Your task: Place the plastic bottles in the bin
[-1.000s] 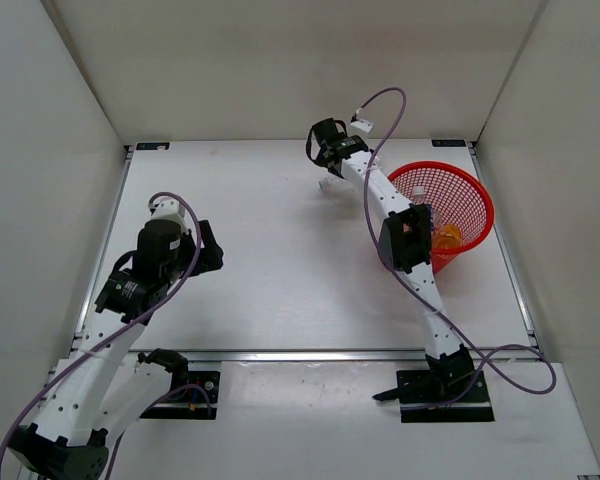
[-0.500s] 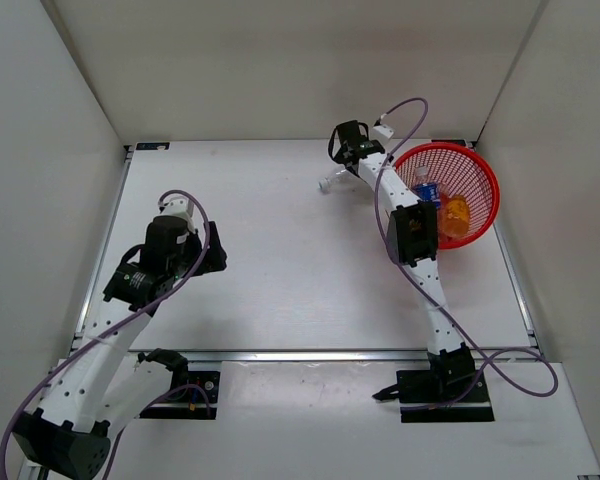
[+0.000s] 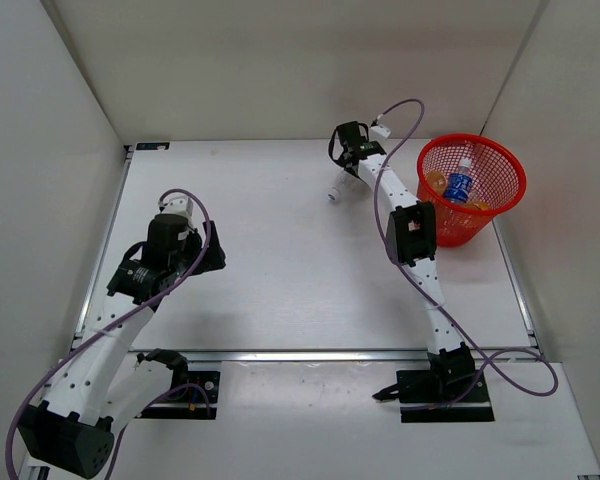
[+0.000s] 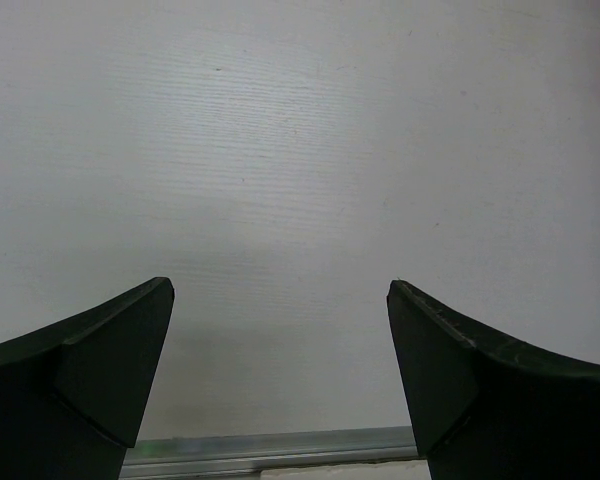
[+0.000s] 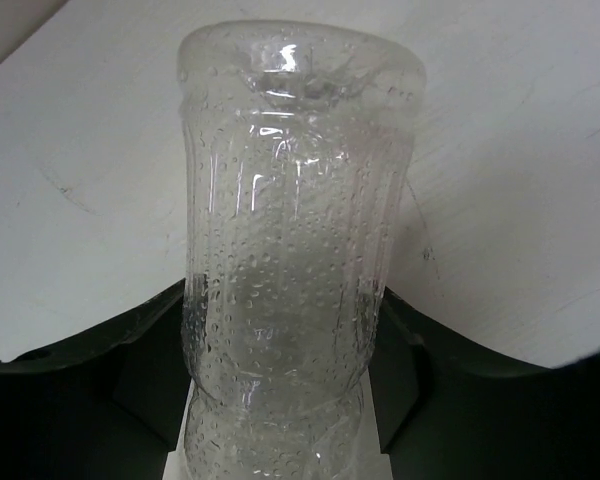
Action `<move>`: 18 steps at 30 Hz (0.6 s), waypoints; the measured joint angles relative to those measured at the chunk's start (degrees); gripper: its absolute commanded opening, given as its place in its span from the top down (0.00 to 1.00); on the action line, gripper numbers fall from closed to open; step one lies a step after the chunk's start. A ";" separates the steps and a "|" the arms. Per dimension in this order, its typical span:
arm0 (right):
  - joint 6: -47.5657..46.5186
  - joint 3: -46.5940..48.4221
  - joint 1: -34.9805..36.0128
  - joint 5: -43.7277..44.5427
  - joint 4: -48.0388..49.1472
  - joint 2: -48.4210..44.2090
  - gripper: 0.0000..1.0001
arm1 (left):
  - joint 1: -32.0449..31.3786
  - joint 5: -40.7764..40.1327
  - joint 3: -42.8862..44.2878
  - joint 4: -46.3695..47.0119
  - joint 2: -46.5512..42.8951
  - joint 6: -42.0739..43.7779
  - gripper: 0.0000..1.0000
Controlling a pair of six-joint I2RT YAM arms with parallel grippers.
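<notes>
A clear plastic bottle (image 5: 290, 180), beaded with droplets, stands between the dark fingers of my right gripper (image 5: 280, 350), which is shut on its lower body. From above, this bottle (image 3: 335, 190) shows as a small pale shape on the table at the far middle, just below the right gripper (image 3: 346, 168). The red mesh bin (image 3: 427, 160) stands upright at the far right, holding a blue-labelled bottle (image 3: 458, 186) and an orange bottle (image 3: 436, 181). My left gripper (image 4: 280, 330) is open over bare table, at the left (image 3: 210, 256).
White walls enclose the table on three sides. A metal rail (image 4: 270, 448) runs along the table's edge, just past the left gripper's fingers. The right arm's elbow (image 3: 410, 235) sits beside the bin's near wall.
My right gripper has shut on the clear bottle. The bin, tipped against the right arm before, now stands upright farther right. The left arm has shifted slightly.
</notes>
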 measured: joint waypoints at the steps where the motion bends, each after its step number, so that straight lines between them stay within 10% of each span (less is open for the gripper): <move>1: -0.79 0.31 0.17 -0.15 0.04 0.00 0.58 | 0.00 0.13 0.00 0.17 0.04 -0.02 0.02; 10: -13.38 1.51 1.88 -5.14 0.90 -4.48 0.70 | 0.00 1.33 0.00 1.42 0.04 -0.04 0.01; 18: -28.24 0.59 2.25 -6.21 0.98 -28.11 0.72 | 0.00 2.05 0.00 1.40 -0.20 -0.09 0.01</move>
